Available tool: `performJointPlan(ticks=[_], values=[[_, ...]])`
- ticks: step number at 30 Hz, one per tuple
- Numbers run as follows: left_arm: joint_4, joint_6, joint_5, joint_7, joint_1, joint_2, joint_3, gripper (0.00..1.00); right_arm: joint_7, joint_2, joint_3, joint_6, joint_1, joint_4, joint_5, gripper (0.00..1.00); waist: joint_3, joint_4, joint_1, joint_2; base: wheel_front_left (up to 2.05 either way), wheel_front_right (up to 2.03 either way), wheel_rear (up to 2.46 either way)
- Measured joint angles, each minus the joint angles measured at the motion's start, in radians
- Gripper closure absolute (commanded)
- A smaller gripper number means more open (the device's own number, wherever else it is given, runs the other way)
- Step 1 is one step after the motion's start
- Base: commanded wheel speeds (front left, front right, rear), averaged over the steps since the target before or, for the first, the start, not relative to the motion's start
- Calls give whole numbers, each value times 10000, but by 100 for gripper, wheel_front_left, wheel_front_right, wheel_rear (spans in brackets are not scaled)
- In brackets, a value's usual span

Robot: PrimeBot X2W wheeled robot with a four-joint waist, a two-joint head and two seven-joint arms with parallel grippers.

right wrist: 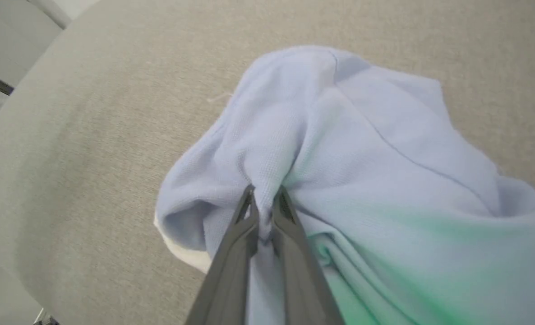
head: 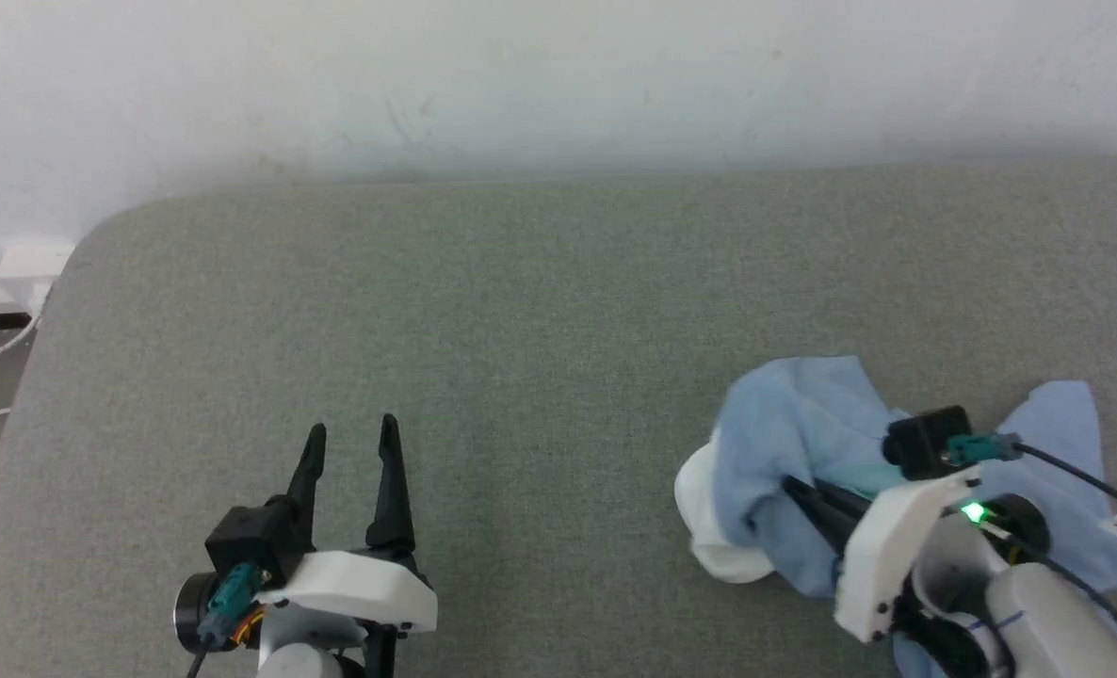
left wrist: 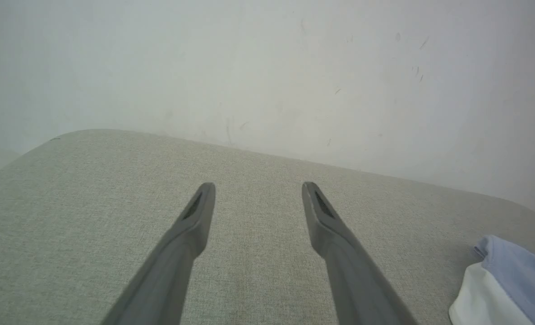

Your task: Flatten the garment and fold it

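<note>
Right wrist view | right gripper point(right wrist: 265, 192) apparently pinching garment point(right wrist: 362, 149) | left gripper point(head: 352, 428) spread

My left claw point(head: 352, 426) sits at about seven o'clock in the head view. Its two dark fingers point(head: 391, 471) are spread wide, point to twelve and hold nothing. My right claw point(right wrist: 263, 195) is at four o'clock, its white wrist point(head: 883, 556) tilted. Its fingers aim toward ten o'clock and pinch nearly together on a fold of the garment point(right wrist: 362, 149).
</note>
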Motion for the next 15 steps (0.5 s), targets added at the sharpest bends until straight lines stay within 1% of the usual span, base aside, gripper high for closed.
performJointPlan(ticks=[2,6,8,10,11,12,14,15], values=[[4,0,2,-2,-1,12,0,0,-598,130,483,0,-104,-337,61,100,-51,-32,0,0,0,0,0],[19,0,2,-2,-2,35,-6,0,-1448,389,1655,0,-168,-1195,389,100,-101,-83,0,0,0,0,0],[23,0,2,-2,-3,58,-8,0,-1528,462,2222,0,-149,-1386,579,100,-94,-98,0,0,0,0,0],[23,0,2,-2,-4,65,-12,0,-1352,476,2625,2,-50,-1212,614,100,-78,-109,0,0,0,0,0],[27,2,2,-2,-5,69,-15,0,-1285,476,2790,2,47,-1011,612,88,-64,-118,0,0,0,0,0],[38,13,2,-2,-6,71,-19,0,-1287,468,2894,2,152,-794,539,70,-49,-123,0,0,0,0,0],[50,13,0,-2,-25,67,-38,0,-1398,510,2953,2,341,-420,481,0,-3,-110,0,0,0,0,0],[59,13,0,-2,-31,67,-38,0,-1582,552,2913,2,408,-297,477,0,10,-100,1,0,0,0,0]])
